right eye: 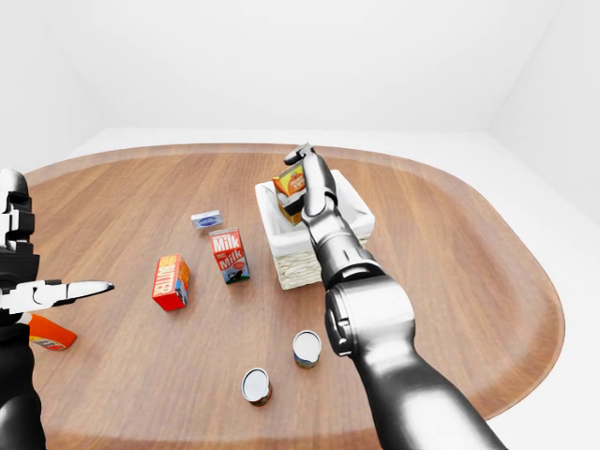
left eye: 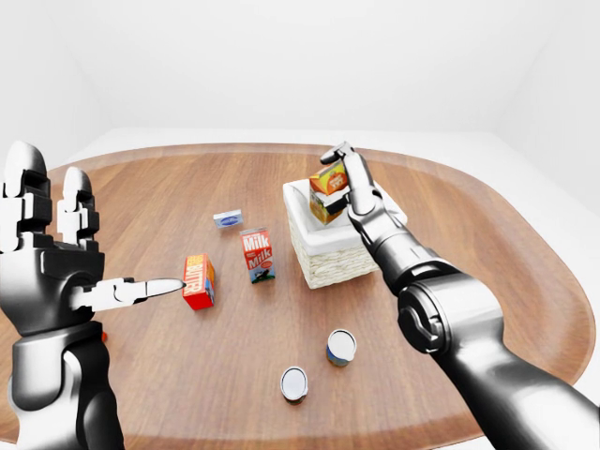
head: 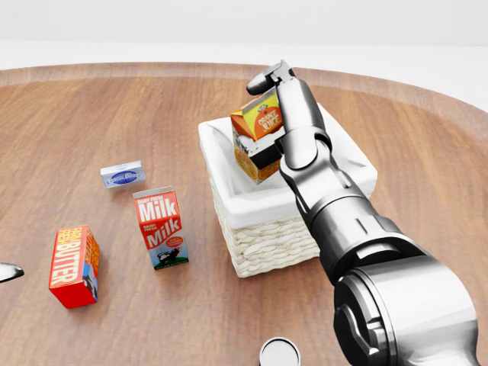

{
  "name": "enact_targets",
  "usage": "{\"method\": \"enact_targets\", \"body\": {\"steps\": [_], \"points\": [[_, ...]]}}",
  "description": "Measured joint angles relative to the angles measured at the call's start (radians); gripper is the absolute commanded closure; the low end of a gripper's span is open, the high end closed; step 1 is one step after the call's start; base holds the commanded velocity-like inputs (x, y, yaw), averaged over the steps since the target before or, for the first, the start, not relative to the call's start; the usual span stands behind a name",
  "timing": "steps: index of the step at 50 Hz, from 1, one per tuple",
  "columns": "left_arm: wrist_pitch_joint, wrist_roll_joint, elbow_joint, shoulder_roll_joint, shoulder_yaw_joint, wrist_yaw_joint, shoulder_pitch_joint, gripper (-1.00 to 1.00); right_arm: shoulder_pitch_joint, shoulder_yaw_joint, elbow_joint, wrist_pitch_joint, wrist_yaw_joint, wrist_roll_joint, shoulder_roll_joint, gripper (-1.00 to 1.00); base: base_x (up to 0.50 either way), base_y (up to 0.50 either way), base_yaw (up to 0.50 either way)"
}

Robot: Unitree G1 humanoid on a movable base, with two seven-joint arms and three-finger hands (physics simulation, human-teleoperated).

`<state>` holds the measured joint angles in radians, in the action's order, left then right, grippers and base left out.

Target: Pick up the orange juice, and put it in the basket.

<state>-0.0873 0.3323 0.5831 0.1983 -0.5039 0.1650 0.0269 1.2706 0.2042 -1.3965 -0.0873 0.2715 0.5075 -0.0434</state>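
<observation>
Right hand (head: 268, 114) clamped on orange juice (head: 257, 136), tilted above the basket (head: 267, 221) at head view's upper centre (carton not down). Left hand (left eye: 52, 272) spread apart, lower left.

The right hand (right eye: 298, 183) grips the orange juice (right eye: 288, 194) above the white-lined basket (right eye: 349, 225). The milk carton (right eye: 228, 255) and butter box (right eye: 170, 281) stand lower left of it. Two cans (right eye: 307, 347) lie well below.

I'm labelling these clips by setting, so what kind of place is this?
Likely a bare simulated test room rather than a real kitchen: plain white walls, one rounded wooden table, and groceries laid out on it, such as a milk carton, a butter box and a wicker basket.
</observation>
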Motion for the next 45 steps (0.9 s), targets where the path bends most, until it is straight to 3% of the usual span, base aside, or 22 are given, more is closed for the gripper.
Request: {"method": "enact_targets", "body": {"steps": [39,40,42,43,44,45], "points": [[0.000,0.000,0.001,0.001,0.002,-0.001,0.003,-1.00,-0.041,-0.001,-0.001,0.000,0.005,0.014,0.021,1.00,0.00,0.00,0.00],[0.000,0.000,0.001,0.001,0.002,-0.001,0.003,-1.00,-0.042,0.000,-0.001,0.000,0.005,0.014,0.022,0.13,0.00,0.00,0.00],[0.000,0.000,0.001,0.001,0.002,0.000,0.003,-1.00,-0.045,0.001,-0.002,0.000,0.007,0.018,0.022,-0.72,0.00,0.00,0.00],[0.000,0.000,0.001,0.001,0.002,0.000,0.003,-1.00,-0.045,0.001,-0.001,0.000,0.008,0.023,0.022,-0.72,0.00,0.00,0.00],[0.000,-0.001,0.001,0.001,0.003,0.000,0.003,-1.00,-0.045,0.002,0.001,0.000,0.010,0.027,0.022,-1.00,0.00,0.00,0.00],[0.000,-0.001,0.001,0.001,0.003,0.000,0.003,-1.00,-0.044,0.003,0.002,0.000,0.010,0.031,0.021,-1.00,0.00,0.00,0.00]]}}
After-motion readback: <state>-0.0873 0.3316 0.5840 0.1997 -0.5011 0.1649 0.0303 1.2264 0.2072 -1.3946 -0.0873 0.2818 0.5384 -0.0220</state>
